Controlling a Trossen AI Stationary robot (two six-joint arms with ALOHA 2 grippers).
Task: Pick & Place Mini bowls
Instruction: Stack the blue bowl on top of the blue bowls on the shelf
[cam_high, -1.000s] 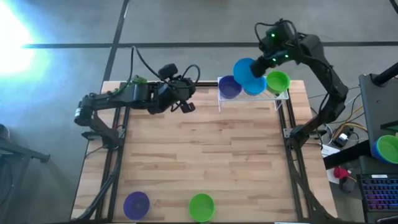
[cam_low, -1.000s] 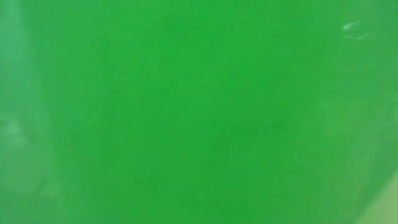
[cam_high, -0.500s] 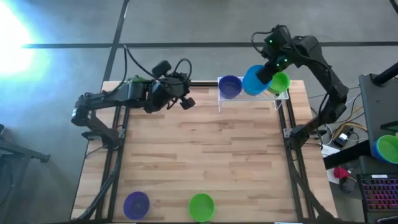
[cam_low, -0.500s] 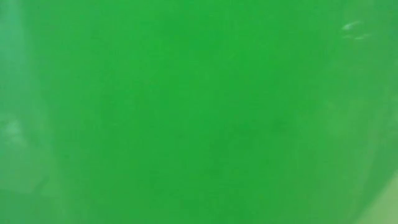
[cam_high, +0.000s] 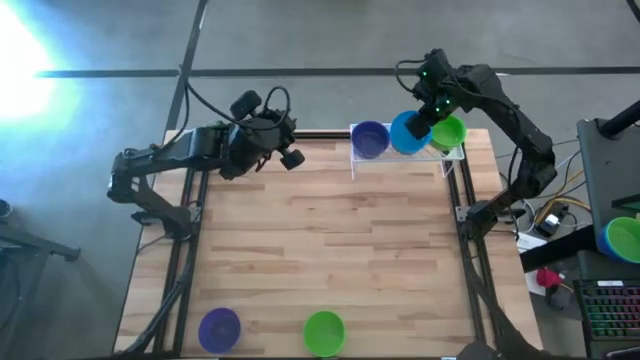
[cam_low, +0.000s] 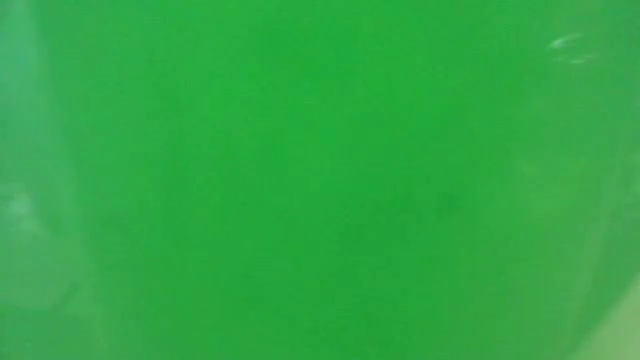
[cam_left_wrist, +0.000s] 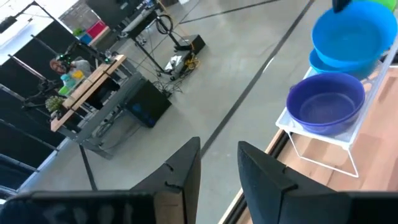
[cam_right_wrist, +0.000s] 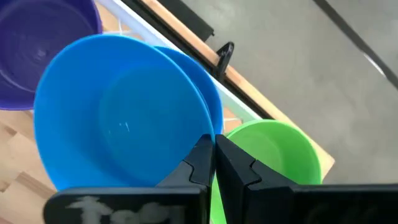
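A white wire rack (cam_high: 404, 153) stands at the table's far edge. It holds a purple bowl (cam_high: 370, 139), a blue bowl (cam_left_wrist: 324, 61) and a green bowl (cam_high: 449, 132). My right gripper (cam_high: 424, 117) is over the rack, shut on a second blue bowl (cam_high: 406, 132) that sits just above the racked blue one. My left gripper (cam_high: 289, 157) hovers open and empty at the far left; its wrist view shows its fingers (cam_left_wrist: 186, 177) apart. A purple bowl (cam_high: 219, 327) and a green bowl (cam_high: 323, 332) rest on the table's near edge. The green one fills the low view (cam_low: 320, 180). My right gripper pinches the blue bowl's rim (cam_right_wrist: 212, 133) on the side toward the green bowl, one finger (cam_right_wrist: 198, 163) inside the bowl and one outside. The fingers come from above, slanting down. The bowl is tilted over the racked blue bowl (cam_right_wrist: 210, 93); I cannot tell whether they touch.
The rack's thin wire legs (cam_left_wrist: 323, 155) stand on the wooden table top (cam_high: 320, 240). A stack of blue and green bowls (cam_high: 624, 238) sits off the table to the right. The room beyond the far edge holds benches and a person (cam_left_wrist: 62, 65).
My right gripper has gone down with the blue bowl, bringing it from above the rack onto the spot between the purple and green bowls. My left gripper has drawn back toward the table's far left corner.
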